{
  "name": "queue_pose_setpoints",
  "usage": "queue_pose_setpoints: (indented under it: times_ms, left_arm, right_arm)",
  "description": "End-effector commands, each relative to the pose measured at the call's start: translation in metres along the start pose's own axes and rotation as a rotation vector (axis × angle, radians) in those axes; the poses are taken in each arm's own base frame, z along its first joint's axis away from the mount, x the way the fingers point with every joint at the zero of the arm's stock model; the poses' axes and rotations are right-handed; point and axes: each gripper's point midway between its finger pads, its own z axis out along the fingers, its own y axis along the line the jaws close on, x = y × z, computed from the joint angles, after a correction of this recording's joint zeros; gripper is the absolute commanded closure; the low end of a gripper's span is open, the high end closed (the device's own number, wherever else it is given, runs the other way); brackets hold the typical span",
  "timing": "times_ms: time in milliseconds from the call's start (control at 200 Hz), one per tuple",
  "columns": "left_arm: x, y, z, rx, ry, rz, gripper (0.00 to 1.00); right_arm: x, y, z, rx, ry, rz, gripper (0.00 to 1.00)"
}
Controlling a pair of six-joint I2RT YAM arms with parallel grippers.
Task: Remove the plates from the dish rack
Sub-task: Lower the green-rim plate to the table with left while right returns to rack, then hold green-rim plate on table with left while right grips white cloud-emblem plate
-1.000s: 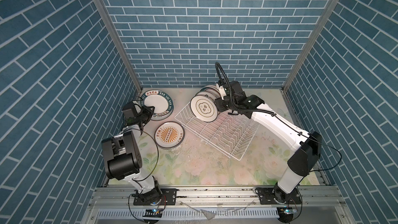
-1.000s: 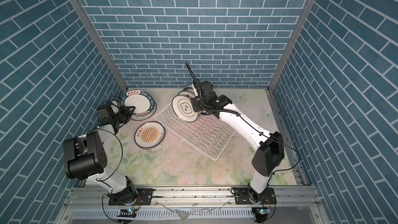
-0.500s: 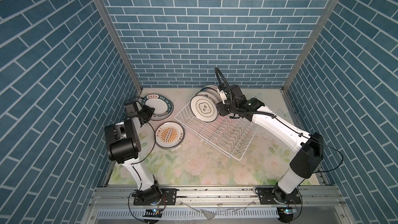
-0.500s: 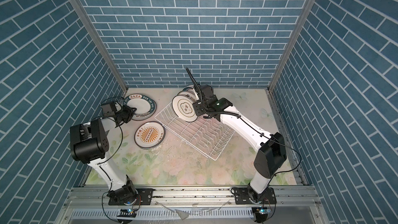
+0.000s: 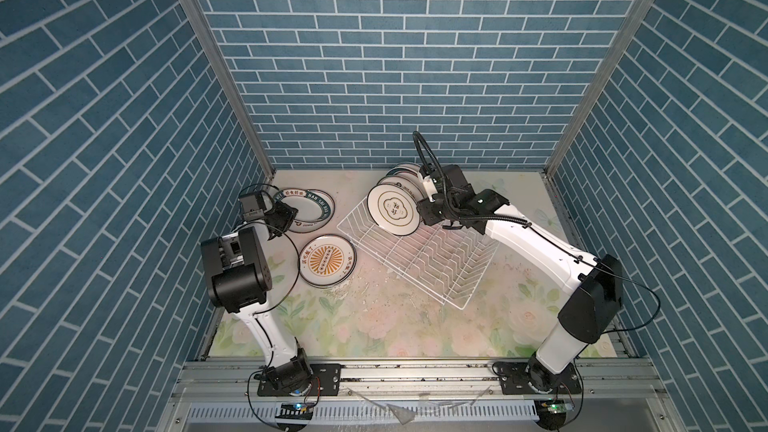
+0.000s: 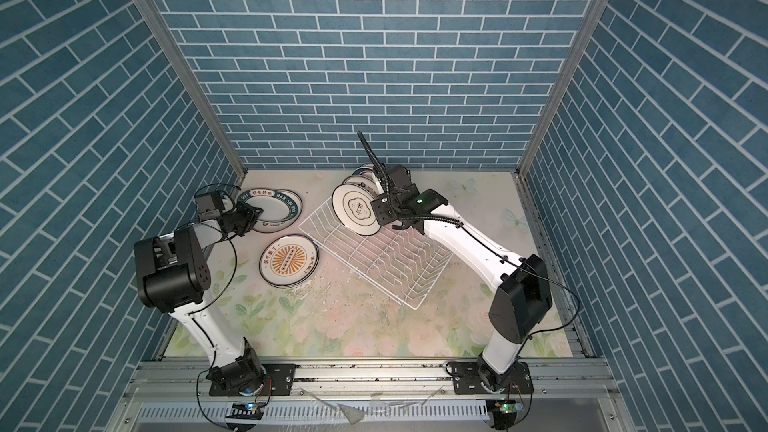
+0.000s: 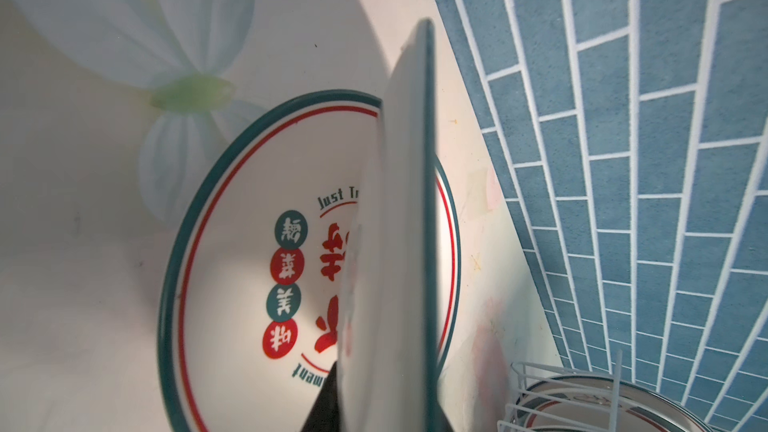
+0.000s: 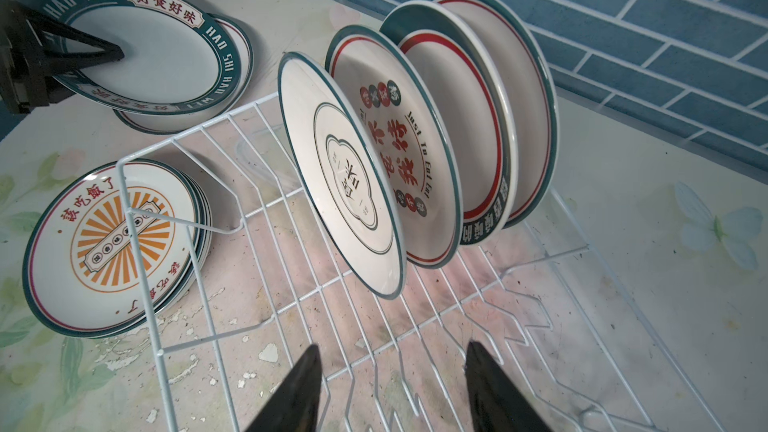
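Several plates (image 5: 392,209) stand upright at the back end of the white wire dish rack (image 5: 456,307); in the right wrist view the front one (image 8: 345,184) has a cloud-shaped emblem. My right gripper (image 8: 392,344) hangs open over the rack's bare wires just to the right of them, holding nothing. At the back left my left gripper (image 5: 286,213) is opening to let go of the rim of a plate with green rim lettering (image 5: 309,209). That plate is tilted, edge-on in the left wrist view (image 7: 403,201), over another plate (image 7: 249,243) lying flat. A stack of sunburst plates (image 5: 327,260) lies beside the rack.
Blue brick walls close the floral table (image 5: 415,334) in at the back and on both sides. The left wall is close behind my left gripper. The rack sits diagonally in the middle, with the plate stacks on its left.
My left arm has moved down, and its gripper has carried the lettered plate slightly right over the flat plate. The right arm has barely shifted.
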Motion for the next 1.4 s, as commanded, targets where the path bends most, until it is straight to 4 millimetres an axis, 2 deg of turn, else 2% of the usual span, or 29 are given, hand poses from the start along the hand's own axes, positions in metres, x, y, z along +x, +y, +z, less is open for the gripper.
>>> queue_pose_setpoints:
  times_ms: [0,285,415,575,695,745,830,880,1145,1395]
  left_arm:
    - [-0.001,0.008,0.003,-0.041,0.016,0.022,0.73]
    - [0.005,0.025,0.006,-0.136,0.058,0.021,0.58]
    - [0.007,0.028,0.007,-0.161,0.073,0.028,0.48]
    - [0.007,0.027,0.005,-0.195,0.084,0.048,0.44]
    - [0.007,0.034,0.0,-0.273,0.098,0.062,0.42]
    - [0.007,0.035,-0.001,-0.295,0.104,0.07,0.31]
    - [0.008,0.038,-0.002,-0.312,0.115,0.074,0.3]
    - [0.009,0.037,0.0,-0.308,0.127,0.076,0.24]
    - [0.015,0.043,0.011,-0.319,0.16,0.071,0.23]
    - [0.017,0.045,0.01,-0.327,0.167,0.07,0.22]
  right_arm:
    - [0.009,0.007,0.01,-0.024,0.045,-0.054,0.43]
    - [0.005,0.017,0.022,-0.066,0.053,-0.064,0.44]
    - [0.004,0.019,0.026,-0.079,0.059,-0.067,0.44]
    - [0.003,0.018,0.031,-0.071,0.07,-0.084,0.44]
    - [0.0,0.018,0.035,-0.064,0.067,-0.095,0.44]
    - [-0.001,0.018,0.038,-0.059,0.066,-0.099,0.44]
    - [-0.004,0.018,0.041,-0.06,0.065,-0.104,0.44]
    - [-0.005,0.018,0.044,-0.057,0.065,-0.111,0.44]
    - [-0.011,0.015,0.058,-0.04,0.076,-0.127,0.45]
    - [-0.011,0.012,0.07,-0.043,0.096,-0.129,0.46]
